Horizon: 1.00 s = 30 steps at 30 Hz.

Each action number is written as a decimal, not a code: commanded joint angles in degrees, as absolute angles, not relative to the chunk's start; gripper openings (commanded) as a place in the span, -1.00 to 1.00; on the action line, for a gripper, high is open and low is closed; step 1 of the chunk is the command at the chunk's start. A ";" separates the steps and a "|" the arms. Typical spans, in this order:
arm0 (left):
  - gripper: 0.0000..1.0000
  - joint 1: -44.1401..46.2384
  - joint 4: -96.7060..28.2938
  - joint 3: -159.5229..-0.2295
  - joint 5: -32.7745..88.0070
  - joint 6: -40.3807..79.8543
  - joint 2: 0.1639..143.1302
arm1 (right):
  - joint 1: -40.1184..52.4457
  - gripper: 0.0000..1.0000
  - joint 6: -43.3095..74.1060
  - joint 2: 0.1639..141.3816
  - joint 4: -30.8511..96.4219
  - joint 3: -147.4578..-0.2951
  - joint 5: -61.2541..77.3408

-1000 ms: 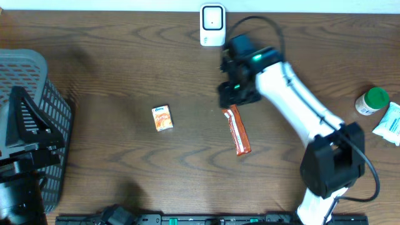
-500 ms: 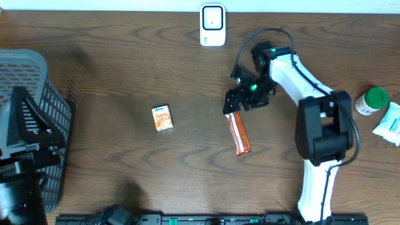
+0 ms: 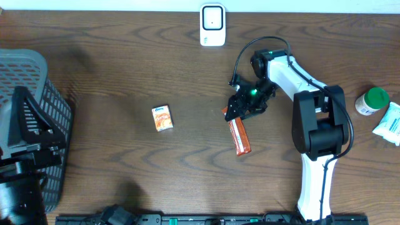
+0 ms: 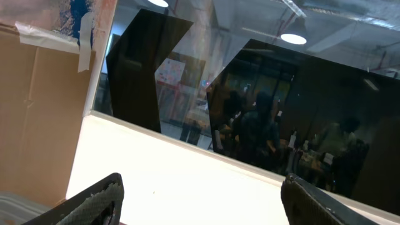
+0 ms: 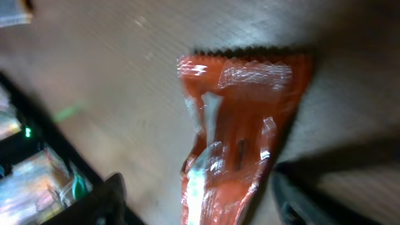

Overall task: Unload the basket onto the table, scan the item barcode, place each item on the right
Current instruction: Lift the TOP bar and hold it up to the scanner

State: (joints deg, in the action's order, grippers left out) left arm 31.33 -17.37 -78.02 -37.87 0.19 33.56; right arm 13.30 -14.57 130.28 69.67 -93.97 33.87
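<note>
Overhead, table (image 3: pixel 112 56): brown wood is seen from above.
Overhead, scanner (image 3: pixel 212 25): a white unit is stood at the far edge, in the centre.
Overhead, bar (image 3: pixel 241 139): a red-wrapped bar is laid flat right of centre, well apart from the scanner.
Overhead, right gripper (image 3: pixel 240 110): it is held over the bar's far end; its grip cannot be judged from this view.
Overhead, box (image 3: pixel 162 117): a small orange box is laid left of the bar, apart from it.
Overhead, basket (image 3: pixel 31 81): a grey mesh basket is set at the left edge, and the left arm (image 3: pixel 25 156) is seen at its near side.
Overhead, bottle (image 3: pixel 373 100): a green-capped bottle is stood at the right edge, with a white pack (image 3: pixel 390 123) just beside it.
Left wrist, left gripper (image 4: pixel 203 184): its jaws are spread wide with nothing between them, and a white wall (image 4: pixel 187 169) is faced.
Right wrist, fingers (image 5: pixel 106 200): they are parted, one on each side of the bar, and are not closed on it; the bar is lying on the table.
</note>
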 commanded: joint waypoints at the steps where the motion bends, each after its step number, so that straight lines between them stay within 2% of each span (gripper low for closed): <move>1: 0.62 31.31 -17.04 -77.45 -37.98 0.32 33.06 | 13.54 0.24 -11.51 136.09 63.24 -87.48 19.33; 3: 0.62 31.31 -17.04 -77.45 -37.98 0.32 33.06 | 13.54 0.25 -11.40 136.09 59.46 -84.42 19.33; 9: 0.62 31.31 -17.04 -77.45 -37.98 0.32 33.06 | 14.68 0.48 -11.66 136.09 52.34 -76.05 19.77; 12: 0.62 31.31 -17.04 -77.45 -37.98 0.32 33.06 | 15.05 0.42 -12.08 136.09 51.35 -72.93 18.52; 15: 0.62 31.31 -17.04 -77.45 -37.98 0.32 33.06 | 14.92 0.19 -12.05 136.09 50.61 -71.00 18.15; 18: 0.62 31.31 -17.02 -77.45 -37.98 0.32 33.06 | 14.83 -0.23 -12.03 136.09 50.33 -69.78 16.51; 19: 0.62 31.31 -17.02 -77.45 -37.98 0.32 33.06 | 14.83 -0.46 -12.03 136.09 50.28 -69.49 16.51; 20: 0.62 31.31 -17.02 -77.45 -37.98 0.32 33.06 | 14.83 -0.81 -12.03 136.09 50.28 -69.47 16.51; 21: 0.62 31.31 -17.02 -77.45 -37.98 0.32 33.06 | 14.83 -0.98 -12.03 136.09 50.28 -69.49 16.53; 26: 0.62 31.31 -17.02 -77.45 -37.98 0.32 33.06 | 14.83 -0.97 -11.03 136.07 51.96 -71.53 19.00; 30: 0.62 31.31 -17.04 -77.45 -37.98 0.32 33.06 | 14.39 -0.97 -5.91 135.61 53.54 -74.85 22.98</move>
